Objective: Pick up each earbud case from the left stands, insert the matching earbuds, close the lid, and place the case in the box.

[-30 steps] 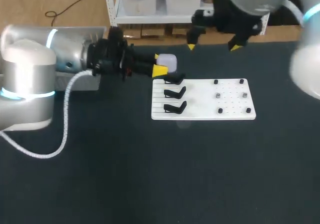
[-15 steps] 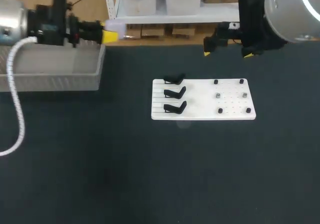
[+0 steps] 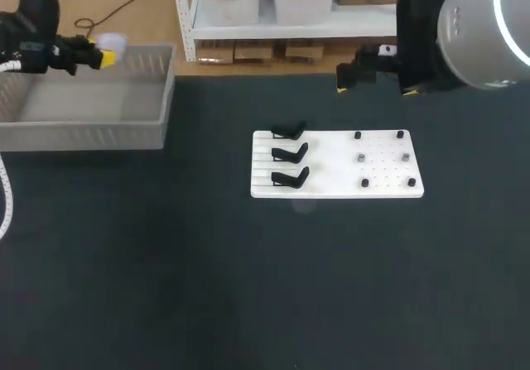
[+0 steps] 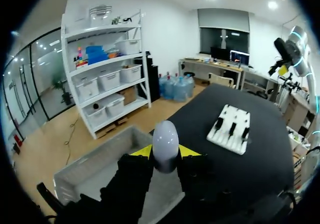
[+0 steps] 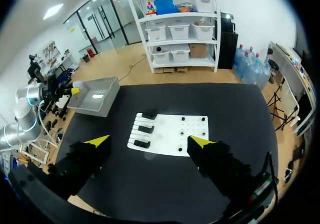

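My left jaws grip the earbud case (image 4: 165,144), box (image 3: 83,130) beneath them, height unclear; right jaws wide, empty; dropped high, it could bounce out

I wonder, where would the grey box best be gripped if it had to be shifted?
Probably by a wall of the grey box, straddling its thin upright rim from above; the open top leaves both faces free.

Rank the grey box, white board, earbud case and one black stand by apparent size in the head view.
1. grey box
2. white board
3. black stand and earbud case: they look alike, and the case is held up nearer the camera, so unranked.
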`<state>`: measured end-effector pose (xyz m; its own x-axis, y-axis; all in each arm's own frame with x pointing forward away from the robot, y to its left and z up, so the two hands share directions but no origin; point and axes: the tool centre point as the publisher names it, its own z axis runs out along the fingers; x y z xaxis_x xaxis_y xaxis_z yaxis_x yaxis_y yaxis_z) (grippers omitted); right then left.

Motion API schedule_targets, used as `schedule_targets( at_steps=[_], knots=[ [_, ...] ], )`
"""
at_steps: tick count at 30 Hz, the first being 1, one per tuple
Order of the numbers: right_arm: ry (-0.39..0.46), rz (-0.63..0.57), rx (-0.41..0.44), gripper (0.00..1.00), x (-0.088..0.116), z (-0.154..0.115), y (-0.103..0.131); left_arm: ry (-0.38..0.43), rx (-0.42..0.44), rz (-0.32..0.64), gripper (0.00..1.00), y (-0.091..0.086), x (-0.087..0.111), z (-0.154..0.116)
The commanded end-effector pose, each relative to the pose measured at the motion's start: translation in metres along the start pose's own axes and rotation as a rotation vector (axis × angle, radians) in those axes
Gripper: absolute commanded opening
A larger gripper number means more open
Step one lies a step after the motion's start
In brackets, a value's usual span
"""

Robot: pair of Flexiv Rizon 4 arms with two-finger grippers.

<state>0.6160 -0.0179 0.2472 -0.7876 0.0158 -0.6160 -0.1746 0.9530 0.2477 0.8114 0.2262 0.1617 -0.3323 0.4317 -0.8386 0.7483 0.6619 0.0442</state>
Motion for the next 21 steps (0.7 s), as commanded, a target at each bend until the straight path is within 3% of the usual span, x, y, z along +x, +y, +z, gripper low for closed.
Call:
schedule_targets(
  at_steps=[1, 6, 12, 13, 14, 15, 16, 21],
  knots=[
    [-0.058, 0.002, -0.002, 1.0, 0.003, 0.001, -0.001, 0.143, -0.033, -0.017, 0.0, 0.038, 0.004, 0.021],
    [-0.058, 0.002, -0.002, 1.0, 0.003, 0.001, -0.001, 0.158, -0.054, -0.039, 0.0, 0.061, 0.016, 0.035],
    [-0.058, 0.002, -0.002, 1.0, 0.003, 0.001, -0.001, 0.157, -0.085, -0.096, 0.0, 0.073, 0.03, 0.044],
    [-0.058, 0.002, -0.002, 1.0, 0.003, 0.001, -0.001, 0.158, -0.085, -0.099, 0.14, 0.074, 0.031, 0.044],
    [-0.058, 0.002, -0.002, 1.0, 0.003, 0.001, -0.001, 0.158, -0.09, -0.103, 0.44, 0.074, 0.032, 0.043],
    [-0.058, 0.002, -0.002, 1.0, 0.003, 0.001, -0.001, 0.155, -0.088, -0.11, 0.96, 0.073, 0.032, 0.043],
    [-0.058, 0.002, -0.002, 1.0, 0.003, 0.001, -0.001, 0.155, -0.088, -0.11, 1.0, 0.073, 0.032, 0.043],
    [-0.058, 0.002, -0.002, 1.0, 0.003, 0.001, -0.001, 0.155, -0.088, -0.11, 1.0, 0.073, 0.032, 0.043]
  ],
)
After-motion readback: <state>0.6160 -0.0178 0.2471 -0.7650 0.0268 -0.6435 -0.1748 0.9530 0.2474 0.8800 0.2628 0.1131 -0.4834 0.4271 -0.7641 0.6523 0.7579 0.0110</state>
